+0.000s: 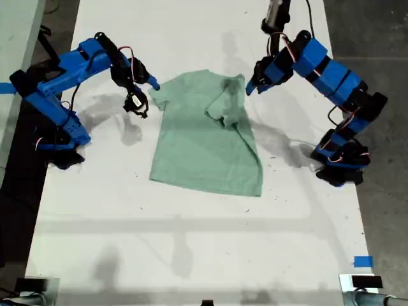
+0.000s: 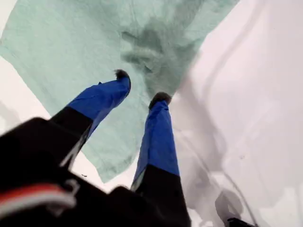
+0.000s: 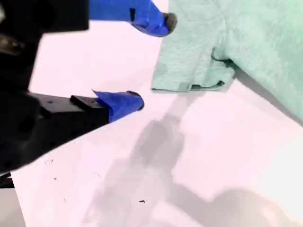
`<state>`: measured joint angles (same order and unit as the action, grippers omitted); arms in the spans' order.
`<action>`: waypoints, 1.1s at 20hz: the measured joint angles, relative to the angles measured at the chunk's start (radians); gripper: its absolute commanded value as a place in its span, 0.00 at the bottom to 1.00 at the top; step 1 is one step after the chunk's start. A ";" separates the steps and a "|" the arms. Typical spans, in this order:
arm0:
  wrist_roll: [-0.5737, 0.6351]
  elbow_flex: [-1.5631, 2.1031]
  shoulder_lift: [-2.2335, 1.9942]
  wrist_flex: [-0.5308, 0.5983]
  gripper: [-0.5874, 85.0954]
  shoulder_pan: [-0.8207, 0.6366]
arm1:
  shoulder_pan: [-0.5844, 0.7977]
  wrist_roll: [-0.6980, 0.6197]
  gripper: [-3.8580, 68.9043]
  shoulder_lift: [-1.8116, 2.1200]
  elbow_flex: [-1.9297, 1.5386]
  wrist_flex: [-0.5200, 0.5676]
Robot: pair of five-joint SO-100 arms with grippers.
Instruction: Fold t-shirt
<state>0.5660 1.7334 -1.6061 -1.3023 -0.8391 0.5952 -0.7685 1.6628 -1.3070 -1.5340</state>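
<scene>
The t-shirt (image 1: 207, 137) lay near the middle of the white surface (image 1: 191, 242), a little toward the far side in the exterior view. You could see that it was plain pale mint-green cloth with a faint heathered weave. Its body spread flat and widened toward a straight hem on the near side. On the exterior view's right, the sleeve and shoulder had been folded inward over the chest, leaving a rumpled, creased flap. On the exterior view's left, the other short sleeve (image 3: 191, 66) still stuck out flat, its hemmed edge lying on the surface.

My first gripper (image 2: 141, 86), on the arm at the exterior view's right, hung over the folded edge of the t-shirt with its two blue fingers (image 2: 158, 137) spread apart and nothing between them; cloth showed through the gap.

My second gripper (image 3: 151, 61), on the arm at the exterior view's left, sat just beside the flat sleeve, also spread wide and holding nothing. One fingertip (image 3: 165, 21) was at the sleeve's edge, the other over bare surface.

A strip of blue tape (image 1: 363, 261) marked the surface at the exterior view's near right.
</scene>
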 measured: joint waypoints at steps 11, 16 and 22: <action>0.018 -0.265 0.456 0.038 0.19 -0.110 | -0.026 0.028 0.23 0.103 -0.089 0.017; 0.029 -0.615 0.732 -0.147 0.06 -0.153 | -0.026 0.040 0.22 0.190 -0.164 0.032; 0.037 -0.569 0.687 -0.160 0.01 -0.178 | -0.026 0.046 0.21 0.281 -0.247 0.046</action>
<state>0.6029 1.1643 -0.9189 -1.4619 -1.0170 0.5691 -0.7225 1.9436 -1.5539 -1.4880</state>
